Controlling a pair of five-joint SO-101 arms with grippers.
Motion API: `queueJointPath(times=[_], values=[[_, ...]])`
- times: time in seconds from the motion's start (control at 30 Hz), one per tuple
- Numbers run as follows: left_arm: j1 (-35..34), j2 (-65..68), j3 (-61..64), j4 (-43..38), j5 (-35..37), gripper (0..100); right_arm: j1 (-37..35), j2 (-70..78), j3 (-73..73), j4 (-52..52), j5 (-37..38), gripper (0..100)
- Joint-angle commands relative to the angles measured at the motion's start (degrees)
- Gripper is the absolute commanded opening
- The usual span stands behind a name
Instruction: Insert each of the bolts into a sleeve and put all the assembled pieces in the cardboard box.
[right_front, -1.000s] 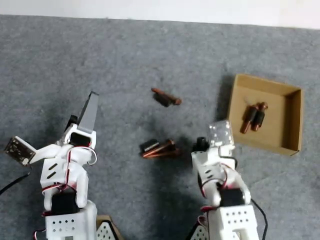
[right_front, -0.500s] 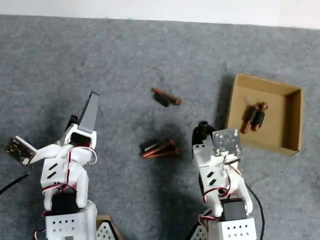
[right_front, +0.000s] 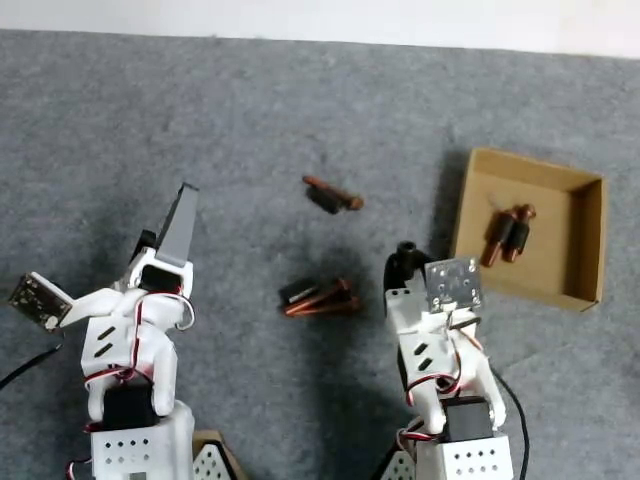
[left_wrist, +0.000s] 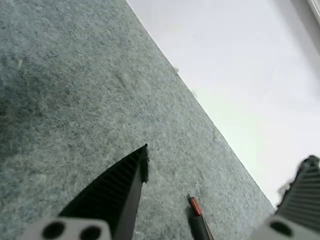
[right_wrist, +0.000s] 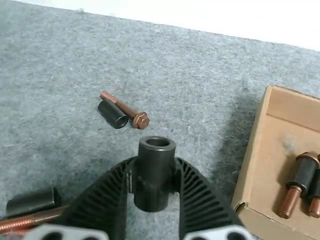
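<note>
Dark metal cylindrical sleeve (right_wrist: 157, 150) upright, bore up, clamped mid-barrel in my right tool (right_wrist: 155, 175), over grey felt bench (right_front: 250, 110), near brown cardboard box (right_front: 585, 240). I judge it rigid, smooth, fairly light: may slip, so mid-barrel hold suits, bore left free. Copper-coloured hex bolt (right_wrist: 122, 106) lies on bench beyond; I'd take it by shank near head. My left tool (left_wrist: 227, 155) apart, empty.

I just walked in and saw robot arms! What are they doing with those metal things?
The right gripper holds a black sleeve upright above the grey mat. The left gripper is open and empty. Two finished pieces lie in the cardboard box. Loose bolts and spare sleeves lie on the mat.
</note>
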Motion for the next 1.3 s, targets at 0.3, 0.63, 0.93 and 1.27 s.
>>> queueJointPath(times=[0.3,0.63,0.93,1.27], values=[[0.7,-1.0,1.1,-0.9,-0.4,41,4.3,-1.2,6.5,-1.5,0.4,0.5],[11.0,-1.0,0.9,7.4,-14.7,41,4.8,-1.2,6.5,-1.5,0.4,0.5],[18.2,-1.0,-6.7,26.0,-26.5,41,5.8,-1.2,6.5,-1.5,0.4,0.5],[16.3,-1.0,-6.8,28.5,-66.9,17,7.2,-1.2,6.5,-1.5,0.4,0.5]])
